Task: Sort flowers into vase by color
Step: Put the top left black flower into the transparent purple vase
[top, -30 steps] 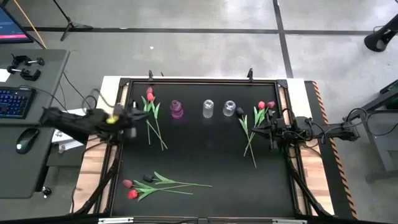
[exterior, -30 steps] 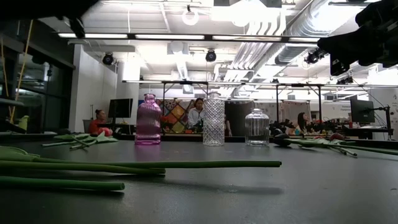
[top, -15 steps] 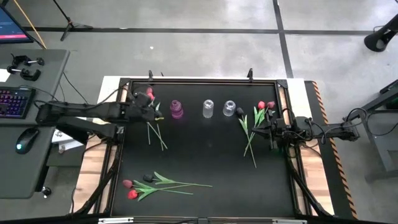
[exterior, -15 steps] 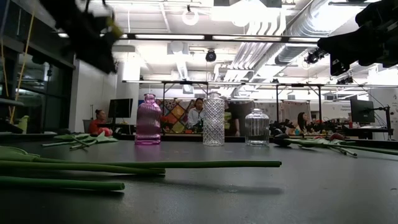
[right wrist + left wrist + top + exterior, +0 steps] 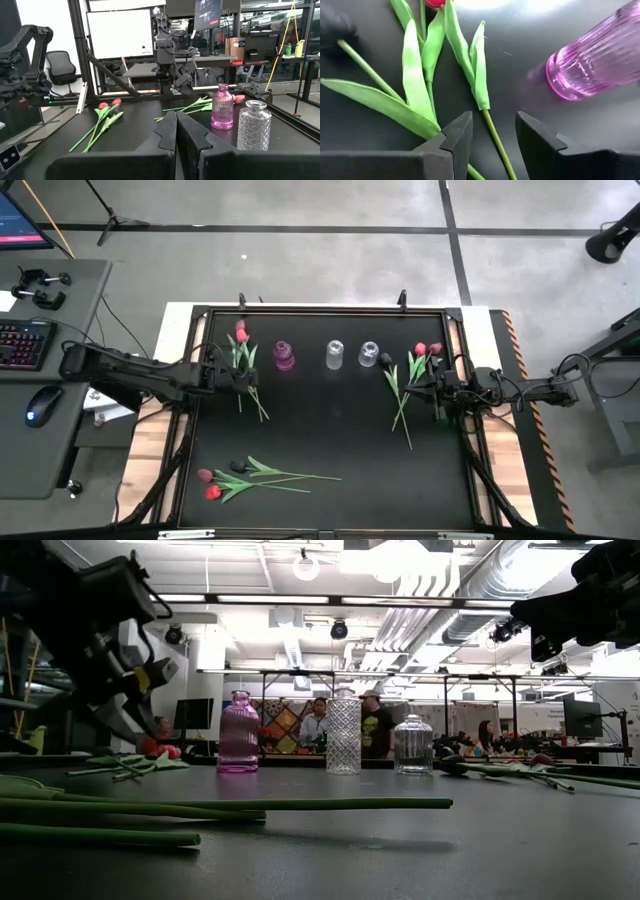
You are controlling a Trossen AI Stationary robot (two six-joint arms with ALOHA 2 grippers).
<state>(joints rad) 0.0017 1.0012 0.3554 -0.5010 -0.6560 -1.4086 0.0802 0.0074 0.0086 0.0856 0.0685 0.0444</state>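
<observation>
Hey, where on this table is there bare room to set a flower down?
The widest bare stretch is the middle of the black table, between the three vases at the back and the front flower bunch. The front right corner is bare too. It is crowded at back left, where the left hand hangs open over stems, and by the right bunch.

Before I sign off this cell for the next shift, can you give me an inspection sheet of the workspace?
Surface: black matte tabletop, dry, unmarked.
Job's things: artificial tulips in three bunches, far left, far right, near left; ribbed pink glass vase, cut-glass clear vase and rounder clear vase in a row, all empty.
Clutter: nothing seen.
Grippers: left gripper open, low over a green stem of the far-left bunch; right gripper shut, waiting at the right edge.
Cables: black leads trailing along the right arm.
Surroundings: desk with keyboard and mouse; people beyond the table.
</observation>
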